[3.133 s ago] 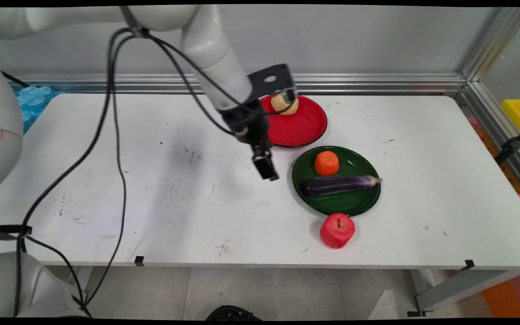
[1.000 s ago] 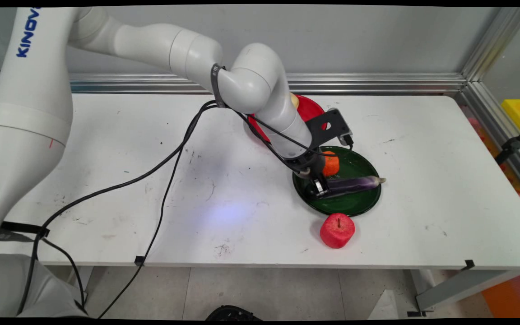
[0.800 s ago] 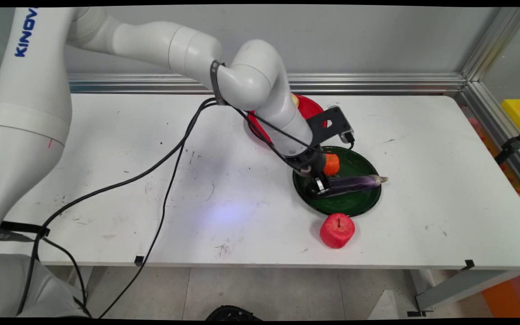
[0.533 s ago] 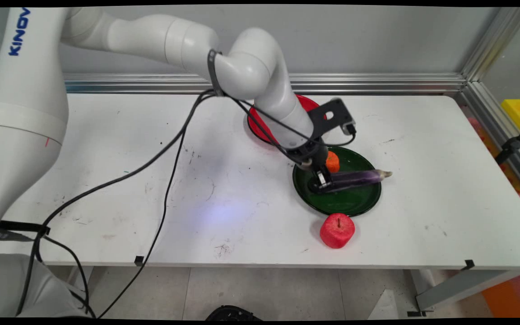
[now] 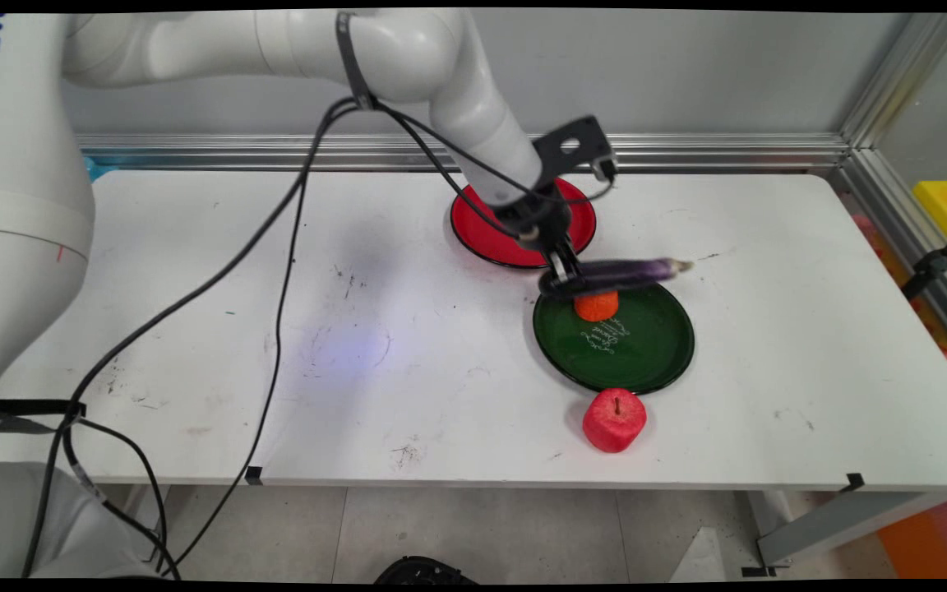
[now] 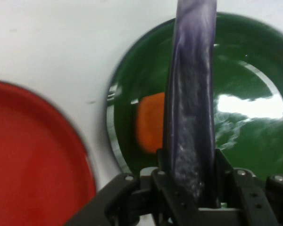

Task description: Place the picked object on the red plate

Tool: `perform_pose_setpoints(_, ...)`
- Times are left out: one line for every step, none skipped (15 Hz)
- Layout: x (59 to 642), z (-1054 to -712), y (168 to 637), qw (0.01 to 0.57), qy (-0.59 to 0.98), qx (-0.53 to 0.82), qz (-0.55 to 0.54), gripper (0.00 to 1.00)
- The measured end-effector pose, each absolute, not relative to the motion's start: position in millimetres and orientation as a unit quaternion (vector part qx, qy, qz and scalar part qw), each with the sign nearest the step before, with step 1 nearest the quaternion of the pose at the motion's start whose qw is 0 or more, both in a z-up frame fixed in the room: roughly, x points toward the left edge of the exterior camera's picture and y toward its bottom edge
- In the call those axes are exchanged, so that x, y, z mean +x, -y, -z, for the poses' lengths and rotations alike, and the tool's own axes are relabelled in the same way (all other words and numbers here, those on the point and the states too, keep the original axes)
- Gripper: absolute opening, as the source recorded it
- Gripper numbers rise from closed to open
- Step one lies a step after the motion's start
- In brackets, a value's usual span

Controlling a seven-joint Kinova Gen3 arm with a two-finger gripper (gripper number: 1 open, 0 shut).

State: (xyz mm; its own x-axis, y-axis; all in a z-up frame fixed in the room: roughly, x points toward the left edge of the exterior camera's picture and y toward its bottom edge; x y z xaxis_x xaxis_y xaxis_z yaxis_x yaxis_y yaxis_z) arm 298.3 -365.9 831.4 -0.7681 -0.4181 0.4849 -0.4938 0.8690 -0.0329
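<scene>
A: What is occupying the right half of the table (image 5: 769, 271)?

B: A red plate (image 5: 486, 238) is lying at the back and a green plate (image 5: 646, 353) is lying in front of it, with a narrow strip of bare table between them. An orange (image 5: 597, 306) is sitting on the green plate's far part. An apple (image 5: 614, 420) is standing just beside its near rim.

A: Where is open room lying?

B: The left half and the far right end are lying open. Black cables (image 5: 276, 271) are hanging over the left half.

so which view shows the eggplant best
The main view: the whole eggplant shows, stem tip included, held by the hand above the green plate. The hand view shows most of it, the stem end running off the top.
</scene>
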Motion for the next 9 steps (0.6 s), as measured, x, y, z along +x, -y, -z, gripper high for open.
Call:
perform_pose_setpoints(307.1, -833.9, 371.5, 0.235, 0.937, 0.243, -0.083, 0.0)
perform_pose_setpoints(314.4, -835.6, 376.2, 0.233, 0.938, 0.242, -0.087, 0.0)
perform_pose_setpoints(322.6, -836.8, 381.7, 0.23, 0.938, 0.242, -0.091, 0.0)
perform_pose_setpoints(330.3, -837.4, 387.1, 0.226, 0.939, 0.241, -0.095, 0.0)
perform_pose_setpoints(337.3, -837.6, 391.8, 0.224, 0.939, 0.241, -0.099, 0.0)
perform_pose_setpoints(344.7, -837.2, 397.5, 0.221, 0.939, 0.242, -0.103, 0.0)
perform_pose_setpoints(351.6, -836.6, 403.3, 0.218, 0.939, 0.243, -0.108, 0.0)
perform_pose_setpoints(357.1, -835.7, 408.4, 0.216, 0.939, 0.244, -0.112, 0.0)
perform_pose_setpoints(363.6, -834.3, 414.5, 0.214, 0.938, 0.246, -0.117, 0.0)
